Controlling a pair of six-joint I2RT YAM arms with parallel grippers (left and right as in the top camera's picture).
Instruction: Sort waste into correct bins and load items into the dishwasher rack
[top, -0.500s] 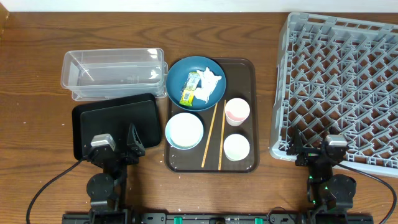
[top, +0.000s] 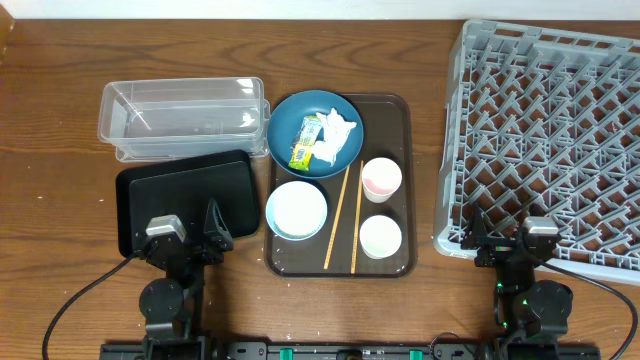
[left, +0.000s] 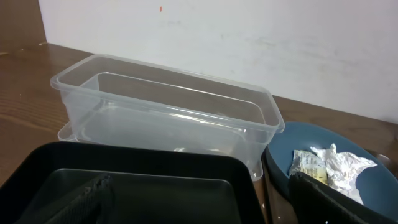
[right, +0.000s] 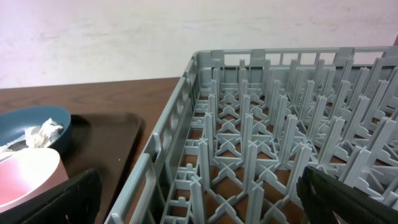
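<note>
Seeing nothing shifted since the last frame, you have left pincer and right pincer parked apart at 6 o'clock, napkin and wrapper lying in the blue bowl toward 12 o'clock, sorting unstarted.

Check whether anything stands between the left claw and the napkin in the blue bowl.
Only the shallow black tray lies under the path from the left claw to the napkin; the clear tub and white bowl flank it.

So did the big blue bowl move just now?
No. The blue bowl still overlaps the brown tray's top-left corner, right beside the clear tub, same as before.
</note>
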